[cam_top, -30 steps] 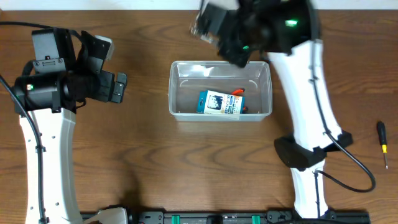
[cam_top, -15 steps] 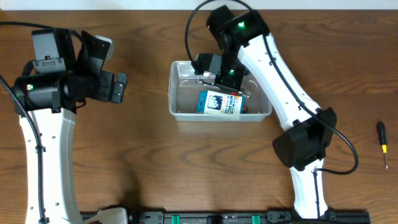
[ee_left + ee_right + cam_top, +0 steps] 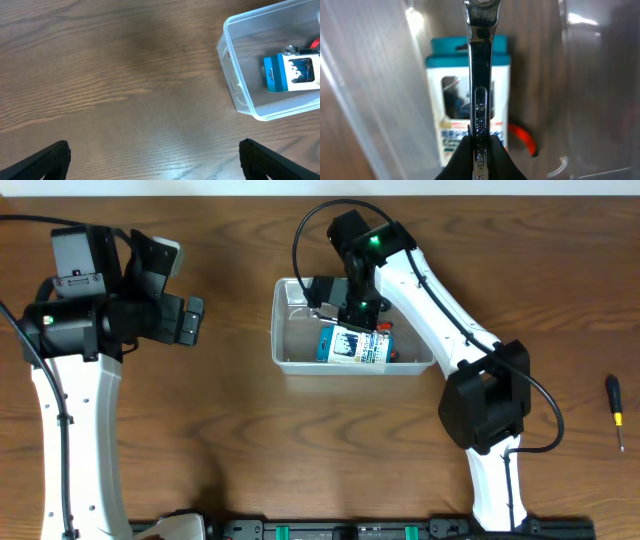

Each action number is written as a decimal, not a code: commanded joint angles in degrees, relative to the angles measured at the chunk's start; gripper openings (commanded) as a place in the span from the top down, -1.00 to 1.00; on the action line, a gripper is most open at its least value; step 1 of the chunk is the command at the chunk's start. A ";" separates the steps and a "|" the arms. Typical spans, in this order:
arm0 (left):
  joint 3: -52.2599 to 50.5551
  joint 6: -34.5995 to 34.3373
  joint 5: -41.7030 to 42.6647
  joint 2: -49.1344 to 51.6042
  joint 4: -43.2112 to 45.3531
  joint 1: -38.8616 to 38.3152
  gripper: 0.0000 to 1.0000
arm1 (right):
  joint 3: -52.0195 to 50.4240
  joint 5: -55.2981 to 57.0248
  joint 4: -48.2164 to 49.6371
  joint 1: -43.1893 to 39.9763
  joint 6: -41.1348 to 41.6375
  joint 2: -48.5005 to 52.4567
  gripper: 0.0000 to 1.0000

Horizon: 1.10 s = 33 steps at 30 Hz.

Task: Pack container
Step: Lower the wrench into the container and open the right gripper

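Container (image 3: 295, 348) holds blue-and-white box (image 3: 354, 346) beneath wrench (image 3: 480, 75); screwdriver (image 3: 615, 412) lies well apart.

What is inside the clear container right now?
A blue-and-white box, with a red item partly hidden by it. The right gripper holds a wrench above the box.

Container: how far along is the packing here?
Done: a blue-and-white box and a red item lie in the container. In hand: the right gripper holds a metal wrench over the box. To do: a screwdriver on the table; the left gripper is open.
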 commanded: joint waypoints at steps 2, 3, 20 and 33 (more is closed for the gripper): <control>0.04 -0.09 0.72 0.22 0.09 0.35 -0.96 | -1.29 0.44 1.77 -0.66 -0.63 0.61 0.85; 0.04 -0.09 0.74 0.22 0.09 0.35 -0.96 | -1.70 1.38 2.23 -0.66 -0.63 0.61 0.85; 0.04 -0.09 0.72 0.22 0.09 0.35 -0.96 | -6.99 3.67 3.74 -1.01 -1.88 0.61 -0.47; 0.04 -0.09 0.72 0.22 0.09 0.35 -0.96 | 9.03 2.56 -4.28 -0.81 12.37 -1.95 -0.98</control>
